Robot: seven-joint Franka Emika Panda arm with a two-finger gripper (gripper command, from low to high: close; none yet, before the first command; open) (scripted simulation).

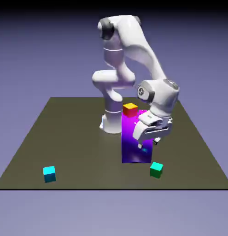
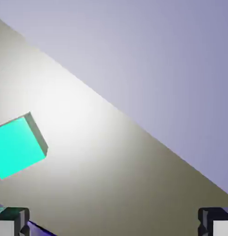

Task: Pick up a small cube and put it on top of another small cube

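Observation:
The small emerald-green cube (image 1: 156, 170) sits on the table near its front edge, just to the exterior view's right of the tall purple block (image 1: 135, 138). My gripper (image 1: 149, 142) hovers in front of the purple block, above and a little behind the green cube, open and holding nothing. In the hand view the green cube (image 2: 19, 145) lies at the left, well away from the gap between my fingertips (image 2: 12, 221); the gripper (image 2: 114, 224) has only bare table between its tips. The small cyan cube (image 1: 49, 174) rests far off at the exterior view's left.
An orange-and-red cube (image 1: 130, 109) stands on the back end of the purple block, near the robot's base. A sliver of the purple block (image 2: 39, 228) shows by my left fingertip. The table's edge (image 2: 148, 133) runs diagonally across the hand view.

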